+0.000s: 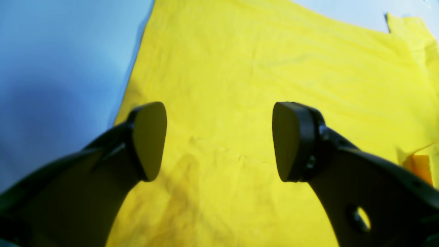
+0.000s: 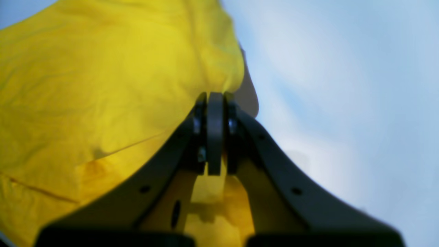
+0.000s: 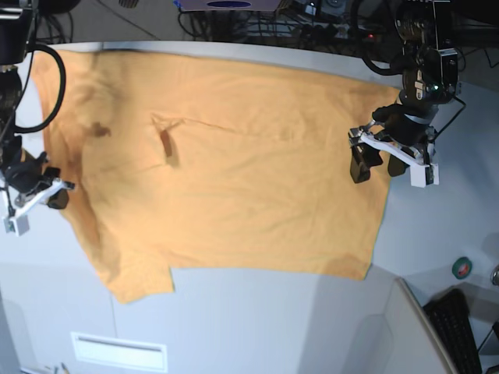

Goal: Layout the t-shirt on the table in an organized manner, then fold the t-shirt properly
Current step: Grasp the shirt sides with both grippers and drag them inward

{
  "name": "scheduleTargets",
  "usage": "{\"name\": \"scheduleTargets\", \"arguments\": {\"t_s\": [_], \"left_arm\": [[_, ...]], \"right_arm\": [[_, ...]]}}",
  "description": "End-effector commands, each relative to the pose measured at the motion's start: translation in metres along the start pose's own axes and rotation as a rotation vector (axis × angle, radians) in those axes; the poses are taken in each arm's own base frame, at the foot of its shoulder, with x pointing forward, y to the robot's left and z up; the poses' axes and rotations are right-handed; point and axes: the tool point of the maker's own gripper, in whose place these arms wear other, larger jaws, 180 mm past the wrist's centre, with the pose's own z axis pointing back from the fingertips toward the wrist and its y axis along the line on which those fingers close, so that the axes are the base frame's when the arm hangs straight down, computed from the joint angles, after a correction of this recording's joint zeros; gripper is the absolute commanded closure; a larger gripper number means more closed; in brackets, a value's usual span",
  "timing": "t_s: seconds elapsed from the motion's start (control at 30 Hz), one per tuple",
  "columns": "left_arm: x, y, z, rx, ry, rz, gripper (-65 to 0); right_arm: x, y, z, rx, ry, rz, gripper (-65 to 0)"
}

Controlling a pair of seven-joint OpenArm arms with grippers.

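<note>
The right gripper (image 2: 215, 137) jaws look pinched on the t-shirt (image 3: 234, 179) edge, the left gripper (image 1: 219, 140) jaws gaping above it on the tabletop (image 3: 257, 312).

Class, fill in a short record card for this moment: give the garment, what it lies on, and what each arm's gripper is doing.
garment: t-shirt, orange-yellow, spread out nearly flat, a small crease near its middle
surface: table, light grey
left gripper: fingers apart, over the shirt's edge, holding nothing
right gripper: fingers closed, pinching the shirt's edge at the opposite side
fold: not yet begun
</note>
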Motion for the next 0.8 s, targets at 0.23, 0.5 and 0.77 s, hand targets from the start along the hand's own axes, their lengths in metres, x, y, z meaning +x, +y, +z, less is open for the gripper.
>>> {"name": "scheduleTargets", "arguments": {"t_s": [0.23,0.5,0.77], "left_arm": [[0.024,0.028,0.010,0.046,-0.052,-0.044,-45.4],[0.036,0.051,0.018,0.106,-0.084,-0.033,-45.4],[0.036,0.051,0.018,0.105,-0.083,-0.033,-45.4]], "right_arm": [[-0.027,0.018,0.010,0.032,0.030,0.007,0.0],[-0.061,0.034,0.007,0.062,0.155,-0.024,0.0],[-0.031,0.031,0.012,0.052,0.088,-0.019,-36.8]]}}
